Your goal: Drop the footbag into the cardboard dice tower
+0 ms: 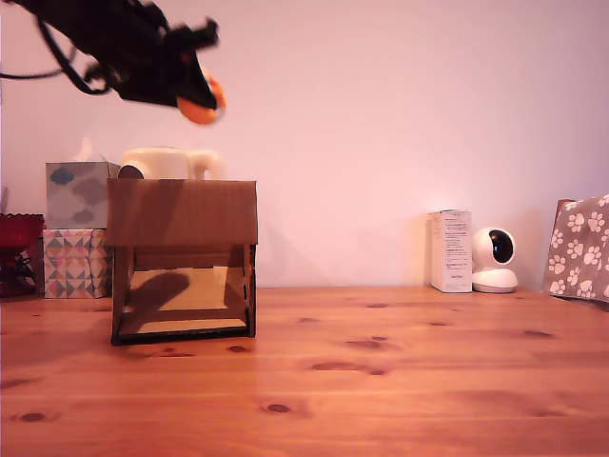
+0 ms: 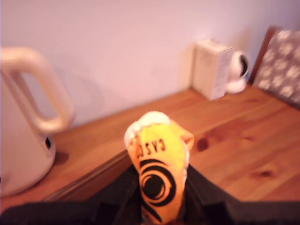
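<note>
Orange footbag held high over the cardboard box

Orange and white panels mark the footbag (image 2: 157,166), which the wrist view shows squeezed between the two dark fingers (image 2: 206,197) of the claw (image 2: 159,206). One panel carries black rings and some black lettering. The claw is closed down to the width of the ball and grips it from both sides, so the soft bag bulges out past the fingertips. In the exterior view the footbag (image 1: 202,105) peeks out orange from under the blurred black claw (image 1: 186,90), high in the air near the top of the exterior view's left.

Below it on the bench (image 1: 381,381) stands the cardboard dice tower (image 1: 182,214), a brown corrugated box with a solid upper front and an opening lower down that shows a sloped tan ramp. The footbag hangs well above the box, roughly over its top, with clear air between them. Whether it sits exactly over the top opening cannot be told.

Behind the box a cream kettle (image 1: 169,164) rises, its looped handle plain in the wrist view. To the exterior view's left two patterned tissue boxes (image 1: 78,228) are stacked. Well apart, to the exterior view's right, stand a white carton (image 1: 451,250), a small round white camera (image 1: 495,260) just beside it, and a grey paw-print bag (image 1: 580,248) at the edge.
</note>
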